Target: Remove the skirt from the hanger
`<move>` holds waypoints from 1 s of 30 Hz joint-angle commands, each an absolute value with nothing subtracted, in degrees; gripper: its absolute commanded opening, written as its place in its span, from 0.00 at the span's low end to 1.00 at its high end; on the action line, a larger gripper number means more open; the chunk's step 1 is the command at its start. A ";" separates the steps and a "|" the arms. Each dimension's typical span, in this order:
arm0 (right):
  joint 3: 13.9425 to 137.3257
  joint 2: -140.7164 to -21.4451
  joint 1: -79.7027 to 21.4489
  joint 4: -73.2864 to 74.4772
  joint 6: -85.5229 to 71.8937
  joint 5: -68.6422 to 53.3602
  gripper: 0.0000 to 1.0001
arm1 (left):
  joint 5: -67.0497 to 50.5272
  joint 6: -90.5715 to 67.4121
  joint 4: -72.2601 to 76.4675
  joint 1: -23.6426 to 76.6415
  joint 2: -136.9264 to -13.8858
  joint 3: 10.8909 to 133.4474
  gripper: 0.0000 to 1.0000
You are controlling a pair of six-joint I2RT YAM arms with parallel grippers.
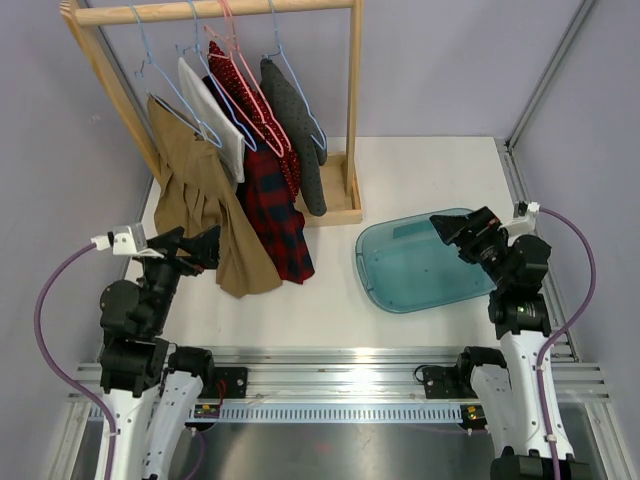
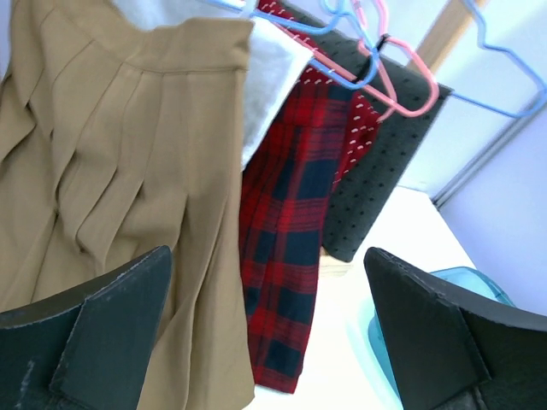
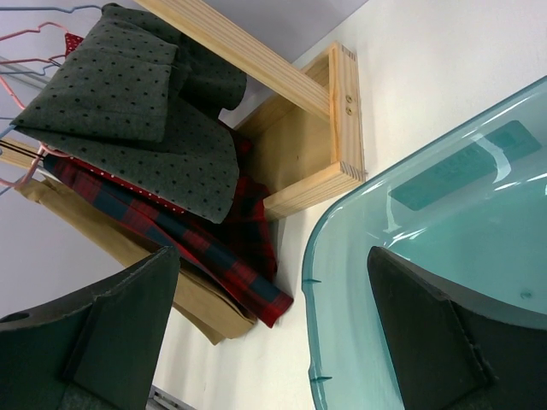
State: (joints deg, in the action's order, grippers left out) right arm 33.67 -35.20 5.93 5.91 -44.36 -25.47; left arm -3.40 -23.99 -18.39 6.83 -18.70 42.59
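Counter (image 1: 430,180) carries a wooden rack (image 1: 352,100) at its far left, with five garments hanging side by side from the rail. Treat the tan pleated skirt (image 1: 205,215), the leftmost garment, as the likely target. A red plaid skirt (image 1: 275,215) hangs touching it on the right, so confirm which one is meant.

The tan skirt runs lengthwise from its waistband, on a blue wire hanger (image 1: 150,70), down toward the counter. Its hem lies just beside the left gripper (image 1: 205,247). The left jaws stand wide apart and hold nothing. In the wrist view the pleats fill the space ahead and to their left.

The right gripper (image 1: 445,230) hovers over a teal tray (image 1: 410,275), well apart from the rack, its jaws likewise spread and empty. Use the left arm, which is clearly nearer.

Expect slack cloth that folds under the jaws. Room is tight on the skirt's right, where the garments crowd. Approach from the near-left side, where nothing hangs beside it.
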 commanded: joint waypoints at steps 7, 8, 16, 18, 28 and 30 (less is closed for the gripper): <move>34.27 -30.23 5.71 7.73 -43.68 -26.80 0.99 | -4.06 -23.55 -15.09 7.56 -21.13 44.35 0.99; 34.28 -30.15 5.71 7.82 -43.86 -27.42 1.00 | -2.30 -22.51 -17.55 7.56 -24.57 48.47 0.99; 35.94 -29.01 5.71 12.29 -41.67 -26.98 0.99 | 12.12 -16.96 -34.89 7.56 -61.76 92.69 0.77; 36.47 -28.04 5.71 13.35 -40.87 -26.54 1.00 | 13.44 -16.53 -36.90 7.56 -70.78 104.85 0.80; 41.92 -23.82 5.71 21.70 -37.97 -25.66 0.99 | 19.51 -18.02 -45.79 7.56 -95.10 129.55 0.79; 42.71 -23.82 5.71 22.76 -37.44 -25.31 0.99 | 21.00 -18.28 -46.05 7.56 -97.46 130.51 0.77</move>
State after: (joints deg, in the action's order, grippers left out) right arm 39.64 -23.90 5.93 20.01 -39.64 -25.96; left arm 17.50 -18.28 -44.07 7.35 -95.35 128.01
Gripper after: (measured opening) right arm 0.993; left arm 0.782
